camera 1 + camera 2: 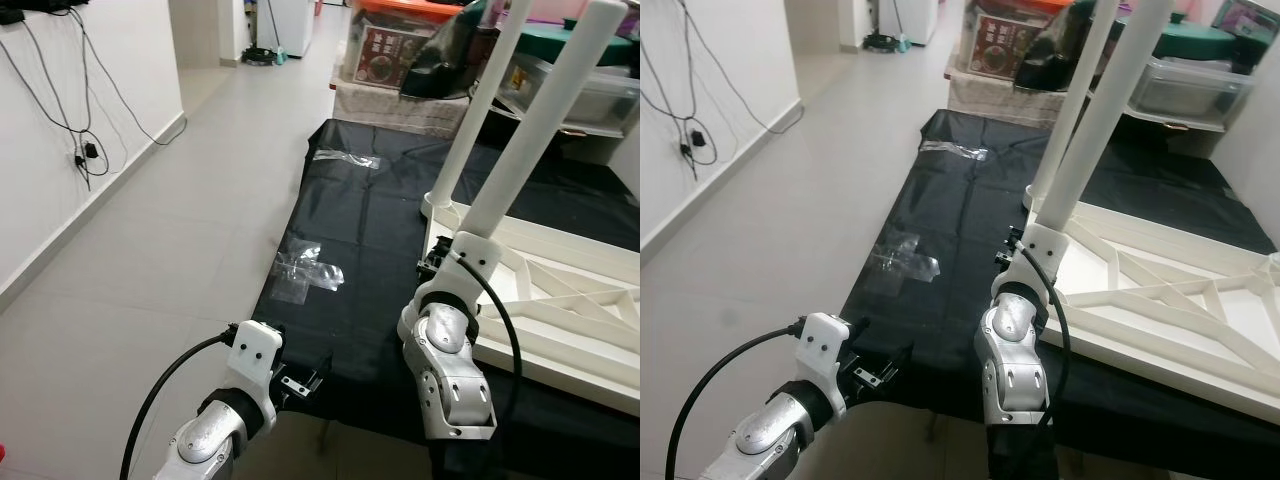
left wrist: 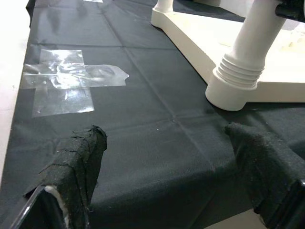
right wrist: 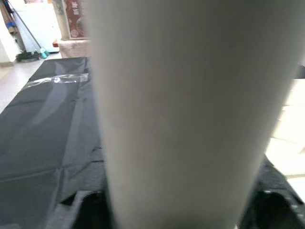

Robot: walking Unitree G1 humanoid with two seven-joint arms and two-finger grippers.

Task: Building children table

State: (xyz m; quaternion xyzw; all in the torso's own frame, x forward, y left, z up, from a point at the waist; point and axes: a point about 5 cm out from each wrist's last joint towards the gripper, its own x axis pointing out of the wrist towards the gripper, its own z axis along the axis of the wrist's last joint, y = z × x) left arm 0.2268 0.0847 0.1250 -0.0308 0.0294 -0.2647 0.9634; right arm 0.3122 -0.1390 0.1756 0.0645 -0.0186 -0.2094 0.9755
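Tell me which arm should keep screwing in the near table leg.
Right. The right gripper is at the near leg, which stands in its socket on the upturned tabletop. The left gripper hovers open over the black sheet, apart from it.

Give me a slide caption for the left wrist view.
Open left gripper low over the black sheet, facing the white table leg.

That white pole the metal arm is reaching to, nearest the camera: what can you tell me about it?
The white table leg is a smooth round tube, plastic by its look, standing upright with a slight lean. Its foot is a ribbed collar seated in a round socket at the corner of the upturned white tabletop, which lies on a black sheet. The right gripper sits against its lower end, and in the right wrist view the leg stands right before that camera. A second, similar leg stands behind.
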